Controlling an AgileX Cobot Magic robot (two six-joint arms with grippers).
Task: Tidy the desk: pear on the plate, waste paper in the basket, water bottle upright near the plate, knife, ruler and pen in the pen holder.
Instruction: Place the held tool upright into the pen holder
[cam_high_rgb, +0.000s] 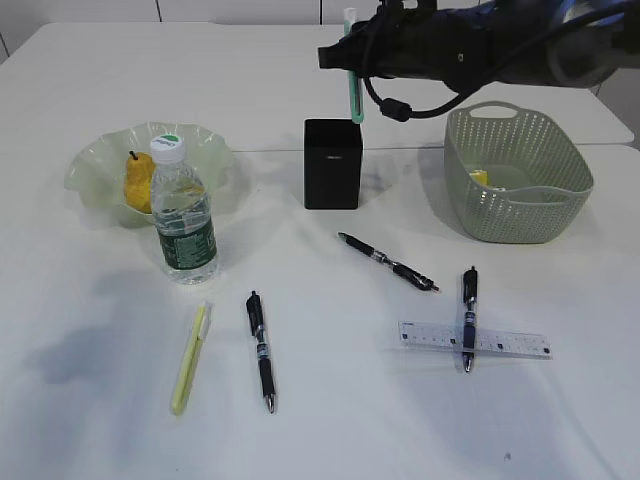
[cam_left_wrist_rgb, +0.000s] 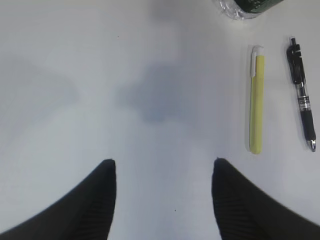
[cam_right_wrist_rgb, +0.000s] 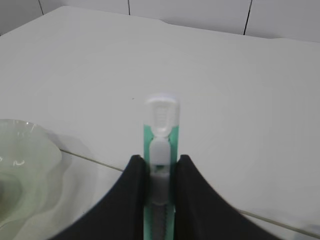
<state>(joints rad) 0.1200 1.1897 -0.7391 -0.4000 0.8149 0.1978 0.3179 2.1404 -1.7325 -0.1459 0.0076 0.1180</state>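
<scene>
Up front, my left hand (cam_left_wrist_rgb: 162, 200) hangs wide open and empty over the desk (cam_left_wrist_rgb: 75, 75), with the yellow knife (cam_left_wrist_rgb: 256, 100) lying off to its right. Farther back, my right hand (cam_right_wrist_rgb: 160, 175) pinches the green knife (cam_high_rgb: 354, 95) upright above the pen holder (cam_high_rgb: 332, 163). Next I'd lower it in and let go.

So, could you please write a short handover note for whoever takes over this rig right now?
Right gripper: shut on the green knife, held upright above the pen holder.
Left gripper: open, empty, over bare table near the yellow knife.
Done: pear on the plate; water bottle upright beside the plate; something yellow in the basket.
Left: lower the green knife in, then the yellow knife, three pens and the ruler.
</scene>
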